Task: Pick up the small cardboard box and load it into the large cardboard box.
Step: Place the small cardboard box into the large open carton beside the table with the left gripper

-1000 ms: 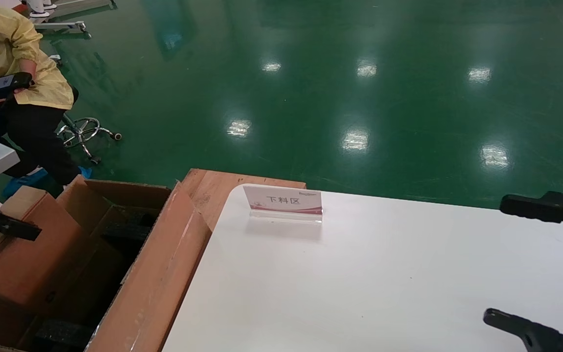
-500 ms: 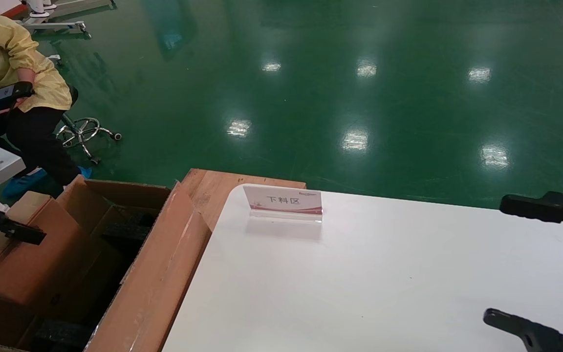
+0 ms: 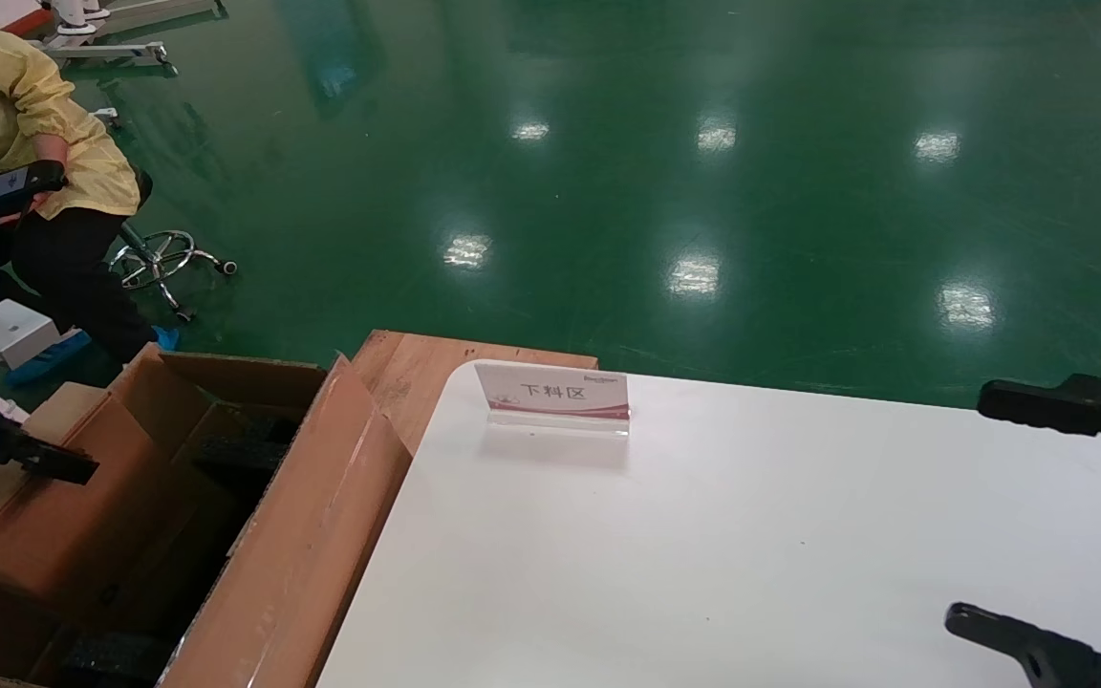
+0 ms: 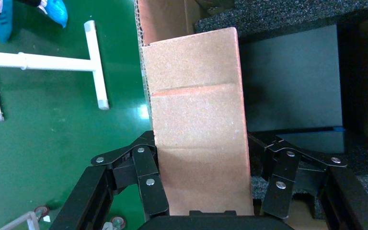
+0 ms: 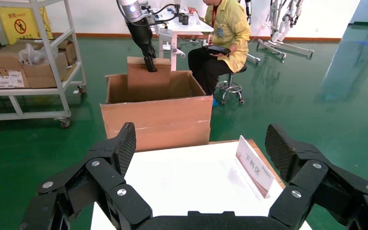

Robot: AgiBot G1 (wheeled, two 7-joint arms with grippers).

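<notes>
The left end effector (image 4: 206, 191) is gripping the small cardboard box (image 4: 196, 124), its fingers (image 4: 146, 179) clamped on the carton's two opposite faces; the carton is hanging partly inside the large cardboard box (image 3: 312, 535), which is standing on the floor just beside the tabletop's (image 3: 751, 554) left edge. The step in hand looks like the lowering — the carton should be going straight down, kept upright and clear of the tall flap (image 3: 178, 377), so that it is settling between the black foam blocks (image 4: 287, 14) rather than riding up on one; the grip should be holding until the bottom is resting on something firm. The right end effector (image 5: 201, 158) is waiting wide open and empty over the tabletop's right edge, well to the right of the acrylic sign (image 3: 555, 394).

Hard to make out: the carton's lower end and whatever it is heading for are hidden by the big box's walls; the head view is cutting off most of the left arm — only one dark finger is showing; whether the carton is already touching foam cannot be told.
</notes>
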